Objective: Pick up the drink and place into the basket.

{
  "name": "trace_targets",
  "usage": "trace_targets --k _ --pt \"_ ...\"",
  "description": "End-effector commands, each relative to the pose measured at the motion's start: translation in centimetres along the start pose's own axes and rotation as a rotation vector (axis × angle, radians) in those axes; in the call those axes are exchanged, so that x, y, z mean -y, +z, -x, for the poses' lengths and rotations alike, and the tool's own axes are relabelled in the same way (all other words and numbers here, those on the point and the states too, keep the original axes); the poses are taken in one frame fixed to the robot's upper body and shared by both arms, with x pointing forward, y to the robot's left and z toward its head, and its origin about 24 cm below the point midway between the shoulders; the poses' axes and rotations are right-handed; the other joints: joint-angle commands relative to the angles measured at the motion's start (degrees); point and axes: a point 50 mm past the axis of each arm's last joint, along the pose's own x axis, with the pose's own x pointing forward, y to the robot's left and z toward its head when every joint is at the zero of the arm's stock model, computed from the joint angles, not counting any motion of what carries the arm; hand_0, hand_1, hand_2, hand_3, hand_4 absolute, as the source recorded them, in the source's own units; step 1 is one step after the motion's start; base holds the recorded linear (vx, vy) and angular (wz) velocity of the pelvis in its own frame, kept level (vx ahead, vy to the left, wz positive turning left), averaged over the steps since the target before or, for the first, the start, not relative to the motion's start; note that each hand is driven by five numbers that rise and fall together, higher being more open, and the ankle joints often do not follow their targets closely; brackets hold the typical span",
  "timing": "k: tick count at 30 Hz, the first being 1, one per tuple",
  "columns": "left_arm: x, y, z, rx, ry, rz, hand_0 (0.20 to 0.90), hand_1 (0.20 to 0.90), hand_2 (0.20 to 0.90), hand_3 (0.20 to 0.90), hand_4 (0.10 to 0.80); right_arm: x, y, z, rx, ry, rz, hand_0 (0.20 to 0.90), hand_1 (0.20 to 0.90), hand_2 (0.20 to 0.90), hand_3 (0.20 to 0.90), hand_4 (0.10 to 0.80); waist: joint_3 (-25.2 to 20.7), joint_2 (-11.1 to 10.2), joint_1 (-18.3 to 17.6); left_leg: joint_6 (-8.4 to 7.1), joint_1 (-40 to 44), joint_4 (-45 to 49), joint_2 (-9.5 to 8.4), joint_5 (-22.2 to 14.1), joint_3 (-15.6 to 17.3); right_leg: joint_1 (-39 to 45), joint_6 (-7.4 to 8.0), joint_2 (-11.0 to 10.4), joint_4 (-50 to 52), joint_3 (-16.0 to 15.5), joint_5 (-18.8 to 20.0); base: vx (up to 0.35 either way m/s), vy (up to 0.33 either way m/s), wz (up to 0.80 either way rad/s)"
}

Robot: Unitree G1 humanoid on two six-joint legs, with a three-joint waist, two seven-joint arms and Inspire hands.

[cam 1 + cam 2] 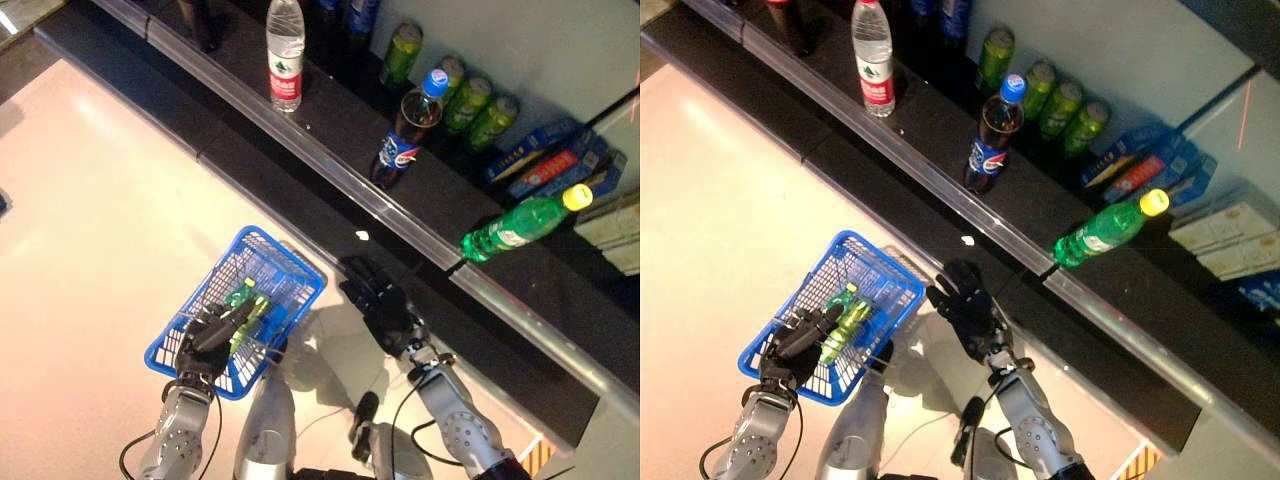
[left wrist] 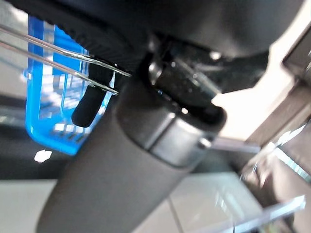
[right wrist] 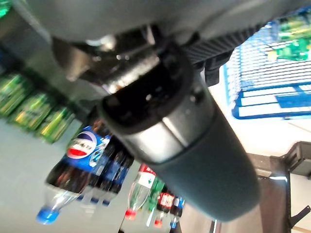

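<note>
Your left hand is curled round the handle of the blue basket, carrying it; a green drink bottle lies inside. Your right hand hangs just beside the basket with fingers spread, empty. Beyond it, the dark shelf carries a cola bottle, a water bottle, green cans and a tilted green bottle.

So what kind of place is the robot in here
Most likely a shop or a mock-up of one. A long dark shelf holds drinks in a row: a water bottle, a cola bottle and green cans. The left hand holds a blue basket like a shopper's.
</note>
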Motion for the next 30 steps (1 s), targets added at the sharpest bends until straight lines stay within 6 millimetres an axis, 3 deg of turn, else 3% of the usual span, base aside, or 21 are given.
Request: trace_targets --k 1,4,7,8,10,13,15,16,17,18,21,24,27,28,29,30 --pt "0.2 3.0 0.9 0.267 -0.037 0.058 0.300 0.300 0.300 0.200 0.100 1.1 0.2 1.8 0.003 0.006 0.071 0.900 0.900 0.900 0.900 0.800 -12.2 3.3 -1.5 1.87 2.0 -4.7 2.38 3.4 2.2 -3.8 -6.33 4.5 1.4 2.6 4.1 0.016 -0.082 0.03" --pt "-3.6 2.1 1.5 0.273 0.153 0.161 0.300 0.300 0.300 0.200 0.100 3.3 -1.4 3.6 -0.112 -0.070 0.134 0.900 0.900 0.900 0.900 0.800 -13.6 3.7 -2.7 0.52 1.5 -6.7 4.74 5.7 4.3 -2.9 -6.86 5.7 -0.2 3.7 4.1 0.005 -0.061 -0.13" --pt "-4.5 1.3 1.2 0.242 0.272 0.183 0.300 0.300 0.300 0.200 0.100 5.6 -1.7 5.3 -0.151 -0.186 0.166 0.900 0.900 0.900 0.900 0.800 -14.6 4.2 -5.3 -1.19 1.2 -5.6 8.07 6.8 15.8 -1.7 -6.83 5.0 -1.8 -0.5 4.1 -0.022 0.043 0.43" --pt "-4.4 0.8 0.9 0.223 0.293 0.196 0.300 0.300 0.300 0.200 0.100 6.4 -1.8 6.0 -0.151 -0.240 0.170 0.900 0.900 0.900 0.900 0.800 -15.1 4.3 -6.8 -1.80 1.7 -4.5 9.31 7.1 21.8 -1.5 -6.69 4.4 -2.5 -2.9 4.3 -0.036 0.087 1.02" --pt "-4.5 0.4 0.8 0.217 0.315 0.208 0.300 0.300 0.300 0.200 0.100 7.1 -1.7 6.6 -0.155 -0.279 0.177 0.900 0.900 0.900 0.900 0.800 -15.3 4.3 -7.8 -2.19 2.0 -2.5 10.18 7.2 23.1 -1.5 -6.75 3.7 -2.4 -3.8 4.3 -0.016 0.163 0.97" --pt "-5.9 -0.6 1.8 0.244 0.393 0.302 0.300 0.300 0.300 0.200 0.100 8.9 -1.5 8.0 -0.219 -0.340 0.200 0.900 0.900 0.900 0.900 0.800 -15.8 3.9 -9.7 -1.58 4.0 2.6 9.82 4.3 22.0 -2.3 -6.53 0.8 -1.0 -2.3 4.7 0.100 0.453 0.44" --pt "-5.6 -1.0 1.7 0.238 0.387 0.311 0.300 0.300 0.300 0.200 0.100 9.7 -1.9 9.0 -0.228 -0.387 0.185 0.900 0.900 0.900 0.900 0.800 -16.4 4.2 -10.9 -2.51 5.8 2.4 11.00 2.9 26.3 -1.0 -5.81 -0.5 -0.8 -3.6 3.9 0.156 0.353 -0.15" --pt "-5.5 -1.0 1.6 0.233 0.379 0.307 0.300 0.300 0.300 0.200 0.100 9.8 -2.0 9.2 -0.224 -0.397 0.180 0.900 0.900 0.900 0.900 0.800 -16.3 4.3 -10.9 -1.74 5.8 2.3 11.08 3.1 27.4 -1.1 -5.84 -0.9 -0.8 -4.3 4.7 0.144 0.309 0.43" --pt "-5.3 -1.0 1.5 0.229 0.372 0.303 0.300 0.300 0.300 0.200 0.100 10.0 -2.3 9.4 -0.229 -0.415 0.171 0.900 0.900 0.900 0.900 0.800 -16.4 4.1 -10.8 -1.16 6.6 2.0 10.31 1.4 27.8 -0.4 -5.07 -2.1 -0.6 -4.7 4.9 0.134 0.325 0.82" --pt "-5.0 -1.0 1.4 0.226 0.364 0.295 0.300 0.300 0.300 0.200 0.100 10.0 -2.8 9.4 -0.239 -0.437 0.160 0.900 0.900 0.900 0.900 0.800 -16.7 3.8 -10.2 -0.05 7.1 1.8 8.46 -0.7 26.8 0.4 -3.67 -3.7 -0.5 -4.7 5.6 0.240 0.384 1.06" --pt "-4.3 -0.4 1.0 0.242 0.349 0.273 0.300 0.300 0.300 0.200 0.100 9.7 -3.8 8.9 -0.248 -0.472 0.115 0.900 0.900 0.900 0.900 0.800 -17.1 3.2 -8.8 1.62 8.1 2.2 5.94 -2.9 25.6 1.8 -1.41 -6.6 0.4 -4.9 6.7 0.216 0.335 0.78" --pt "-3.5 0.0 0.5 0.250 0.341 0.253 0.300 0.300 0.300 0.200 0.100 9.3 -5.2 8.0 -0.248 -0.522 0.095 0.900 0.900 0.900 0.900 0.800 -17.3 2.5 -7.2 4.56 9.5 2.4 1.65 -5.1 25.1 1.4 -0.33 -10.7 5.9 -5.0 11.6 0.248 0.385 0.39" --pt "-3.0 0.0 0.2 0.234 0.332 0.234 0.300 0.300 0.300 0.200 0.100 9.0 -5.9 7.6 -0.247 -0.563 0.079 0.900 0.900 0.900 0.900 0.800 -17.3 3.0 -6.9 6.80 10.2 2.1 -1.34 -6.5 23.0 -1.4 -0.25 -12.2 13.2 -2.7 15.1 0.235 0.330 0.29" --pt "-3.0 -0.1 0.1 0.227 0.328 0.223 0.300 0.300 0.300 0.200 0.100 9.2 -6.2 7.6 -0.256 -0.584 0.088 0.900 0.900 0.900 0.900 0.800 -17.3 3.9 -7.2 7.78 10.7 1.7 -2.36 -7.1 21.2 -3.7 -0.90 -11.4 18.8 -0.3 15.1 0.428 0.492 0.45" --pt "-3.0 -0.8 -0.1 0.190 0.320 0.196 0.300 0.300 0.300 0.200 0.100 10.3 -6.3 8.4 -0.288 -0.690 0.126 0.900 0.900 0.900 0.900 0.800 -17.6 4.7 -9.2 9.17 11.2 1.3 -4.58 -8.1 17.1 -7.3 -2.35 -3.1 24.1 6.9 11.4 0.449 0.483 0.66" --pt "-2.9 -1.0 -0.2 0.179 0.322 0.195 0.300 0.300 0.300 0.200 0.100 10.6 -6.4 8.7 -0.307 -0.720 0.140 0.900 0.900 0.900 0.900 0.800 -17.9 4.9 -9.8 9.39 11.0 1.2 -4.95 -8.1 16.2 -7.9 -2.62 -0.3 23.6 8.4 10.4 0.414 0.353 0.89"
